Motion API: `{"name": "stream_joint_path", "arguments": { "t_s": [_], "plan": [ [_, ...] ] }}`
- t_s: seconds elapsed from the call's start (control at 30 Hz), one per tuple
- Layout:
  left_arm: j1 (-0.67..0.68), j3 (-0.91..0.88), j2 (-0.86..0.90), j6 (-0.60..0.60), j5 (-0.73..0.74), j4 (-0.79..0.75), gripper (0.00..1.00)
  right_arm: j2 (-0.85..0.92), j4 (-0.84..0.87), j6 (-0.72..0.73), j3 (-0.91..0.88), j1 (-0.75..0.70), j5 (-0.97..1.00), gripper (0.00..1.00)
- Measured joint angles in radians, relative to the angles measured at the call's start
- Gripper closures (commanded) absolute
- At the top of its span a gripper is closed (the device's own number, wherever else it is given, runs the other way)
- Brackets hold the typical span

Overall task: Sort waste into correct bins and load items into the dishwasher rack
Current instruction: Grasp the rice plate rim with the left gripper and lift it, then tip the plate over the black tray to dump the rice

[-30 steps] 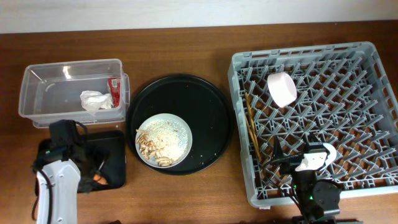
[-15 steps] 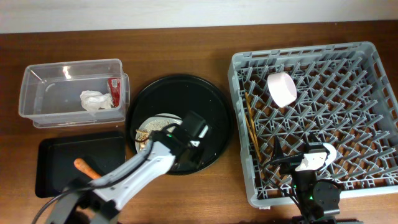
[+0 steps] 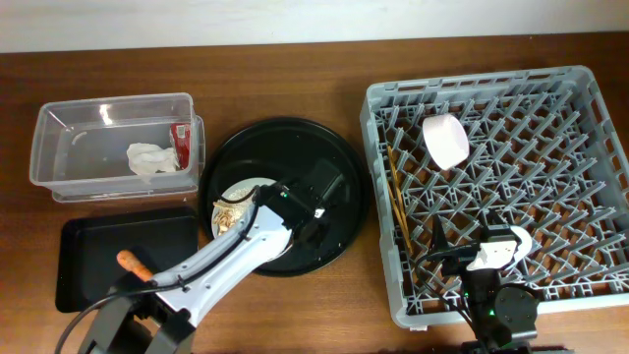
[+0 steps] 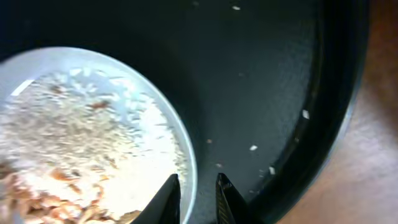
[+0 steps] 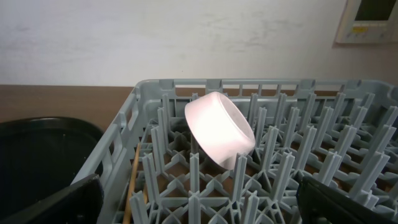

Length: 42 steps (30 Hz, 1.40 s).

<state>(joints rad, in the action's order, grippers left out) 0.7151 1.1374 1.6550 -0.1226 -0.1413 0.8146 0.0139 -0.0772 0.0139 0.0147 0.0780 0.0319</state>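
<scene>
Two tools: L tool point(image 4: 196, 182) is at the job, R tool point(image 5: 196, 180) is parked.
L tool opening: narrow gap, fingers point(image 4: 170, 194) approx parallel; nothing clamped as far as we can see.
L tool contact: its jaws stand either side of the plate point(image 4: 93, 118) rim, one finger on the food side, one outside. View is blurred, so we can't tell if the pads touch the rim.
Key relation: plate lies L of the tool, w/ only its R edge in the gap. It's round, so no long axis. The rim runs on away from the fingertips and curves L.
Plate load: rice point(image 4: 81, 112) and beige scraps point(image 4: 37, 199) are on it, so not ready for racking, we reckon.
Plate seat: on the round black tray point(image 4: 292, 74), in its L-front part; a few loose grains lie on the tray beside it.
Nearer arm: L, by far.
R tool: wide open, empty, over the near edge of the rack point(image 3: 580, 187), well apart from the plate.
Rack contents: bowl point(image 3: 445, 140) tilted on the pegs, chopsticks point(image 3: 397, 197) along the L wall.
Bins: clear tub point(image 3: 59, 162) and black bin tray point(image 3: 88, 246), both L of the round tray on the surface point(image 3: 295, 79).
Next move, our guess: close on the rim, lift level, carry L to tip the food out. W/ a one-edge grip the plate may droop and spill.
</scene>
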Motion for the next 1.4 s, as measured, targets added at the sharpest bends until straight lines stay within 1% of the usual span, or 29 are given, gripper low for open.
{"name": "stream_joint_path", "arguments": {
  "t_s": [0.07, 0.23, 0.27, 0.3, 0.47, 0.57, 0.63, 0.73, 0.83, 0.97, 1.03, 1.1, 1.13, 1.17, 1.23, 1.3, 1.4],
  "plan": [
    [0.000, -0.002, 0.016, 0.000, -0.029, 0.000, 0.80, 0.000, 0.000, 0.000, 0.000, 0.000, 0.000, 0.02],
    [0.000, -0.023, 0.163, 0.001, -0.042, -0.034, 0.80, 0.000, 0.000, 0.000, 0.000, 0.000, 0.000, 0.02],
    [0.000, -0.026, 0.177, 0.003, -0.042, -0.044, 0.84, 0.000, 0.000, 0.000, 0.000, 0.000, 0.000, 0.02],
    [0.000, -0.026, 0.189, 0.003, -0.042, -0.051, 1.00, 0.000, 0.000, 0.000, 0.000, 0.000, 0.000, 0.02],
    [0.001, -0.019, 0.193, 0.003, -0.071, -0.038, 1.00, 0.000, 0.000, 0.000, 0.000, 0.000, 0.000, 0.02],
    [0.001, 0.065, 0.193, 0.003, -0.065, 0.050, 1.00, 0.000, 0.000, 0.000, 0.000, 0.000, 0.000, 0.02],
    [0.001, 0.156, 0.190, 0.003, -0.055, 0.129, 1.00, 0.000, 0.000, 0.000, 0.000, 0.000, 0.000, 0.02],
    [0.004, 0.237, 0.182, -0.040, -0.108, 0.251, 1.00, 0.000, 0.000, 0.000, 0.000, 0.000, 0.000, 0.02],
    [0.004, 0.249, 0.134, -0.115, -0.146, 0.338, 1.00, 0.000, 0.000, 0.000, 0.000, 0.000, 0.000, 0.02],
    [-0.005, 0.249, -0.018, -0.260, -0.154, 0.446, 1.00, 0.000, 0.000, 0.000, 0.000, 0.000, 0.000, 0.02],
    [-0.051, 0.249, -0.113, -0.314, -0.132, 0.482, 1.00, 0.000, 0.000, 0.000, 0.000, 0.000, 0.000, 0.02],
    [-0.138, 0.251, -0.189, -0.341, -0.084, 0.503, 1.00, 0.000, 0.000, 0.000, 0.000, 0.000, 0.000, 0.02],
    [-0.212, 0.251, -0.222, -0.354, -0.047, 0.525, 1.00, 0.000, 0.000, 0.000, 0.000, 0.000, 0.000, 0.02],
    [-0.258, 0.251, -0.232, -0.355, -0.031, 0.536, 1.00, 0.000, 0.000, 0.000, 0.000, 0.000, 0.000, 0.02],
    [-0.365, 0.251, -0.237, -0.329, 0.034, 0.556, 1.00, 0.000, 0.000, -0.001, 0.000, 0.000, 0.000, 0.02],
    [-0.476, 0.251, -0.238, -0.272, 0.090, 0.559, 1.00, 0.000, 0.000, 0.000, 0.000, 0.000, 0.000, 0.02],
    [-0.579, 0.227, -0.240, -0.186, 0.154, 0.531, 1.00, 0.000, 0.000, 0.000, 0.000, 0.000, 0.000, 0.02]
  ]
}}
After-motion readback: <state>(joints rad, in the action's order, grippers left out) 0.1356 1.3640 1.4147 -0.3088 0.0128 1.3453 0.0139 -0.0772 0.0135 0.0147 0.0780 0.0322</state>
